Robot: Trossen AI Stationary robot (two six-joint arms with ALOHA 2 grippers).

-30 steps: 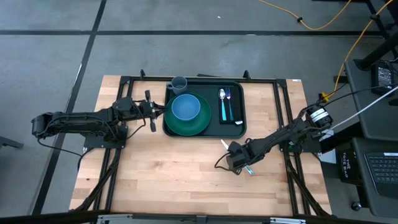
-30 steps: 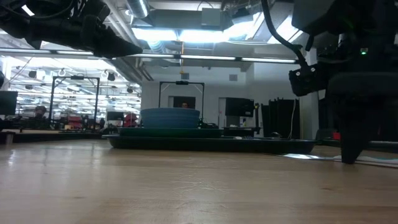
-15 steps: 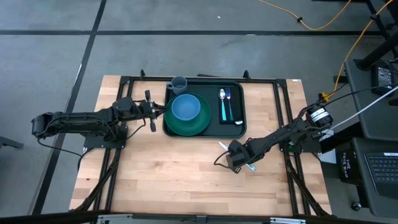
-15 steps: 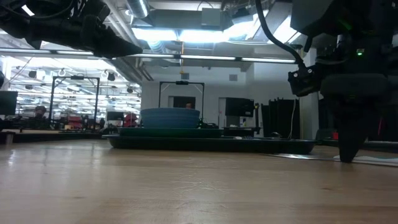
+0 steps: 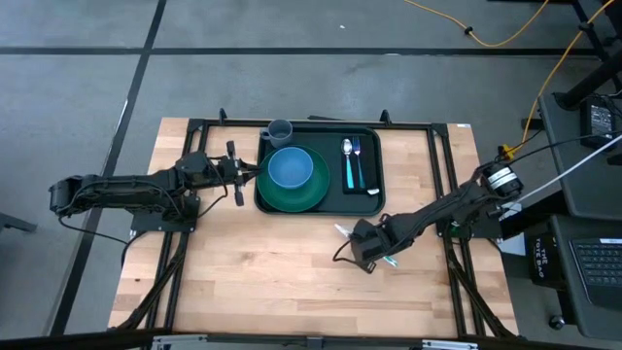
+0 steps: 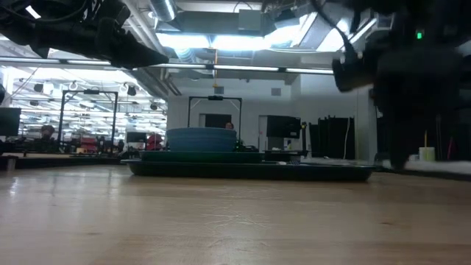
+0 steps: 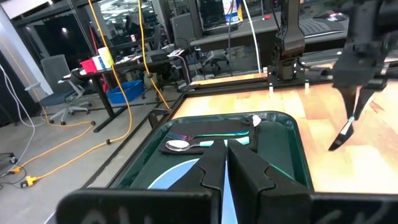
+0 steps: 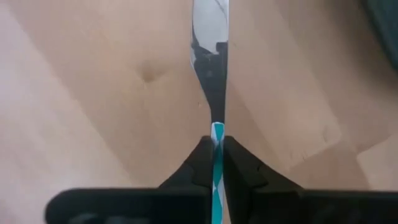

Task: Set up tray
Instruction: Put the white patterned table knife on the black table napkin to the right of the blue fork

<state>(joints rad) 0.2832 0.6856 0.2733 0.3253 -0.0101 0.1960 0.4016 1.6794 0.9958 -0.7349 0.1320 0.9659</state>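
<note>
A: From above, where is the tray point(image 5: 321, 136)?

B: At the far middle of the wooden table point(image 5: 262, 272). It carries a round green plate point(image 5: 292, 194) with a blue bowl point(image 5: 290, 167) on it, a spoon point(image 5: 347, 160) and fork point(image 5: 358, 160) with teal handles on a flat black rectangle point(image 5: 362, 185), and a grey cup point(image 5: 280, 129) at its far left corner.

A: And the arms?

B: The left gripper point(image 5: 236, 173) sits just beside the tray's left edge; from here I cannot tell its fingers' state. The right gripper point(image 5: 355, 239) is near the tray's near right corner, off the tray, with a knife point(image 5: 342, 230) poking out toward the tray.

A: The table-level view?

B: The tray point(image 6: 250, 171) lies flat across the middle, the bowl point(image 6: 202, 138) rising over its left half. One dark arm crosses above the tray's left end, and another dark arm stands blurred to the right of the tray.

A: Left wrist view?

B: Its fingers point(image 7: 245, 168) are pressed nearly together over the tray point(image 7: 292, 155), holding nothing. Beyond them lie the spoon point(image 7: 186, 145) and the bowl's point(image 7: 180, 174) rim. Past the tray's right rim the right gripper point(image 7: 354, 112) hangs with the knife point(image 7: 343, 132), tip down, above the wood.

A: Right wrist view?

B: The fingers point(image 8: 202, 163) pinch the knife's teal-striped handle; the knife point(image 8: 210, 59) blade runs out over bare table point(image 8: 81, 106).
</note>
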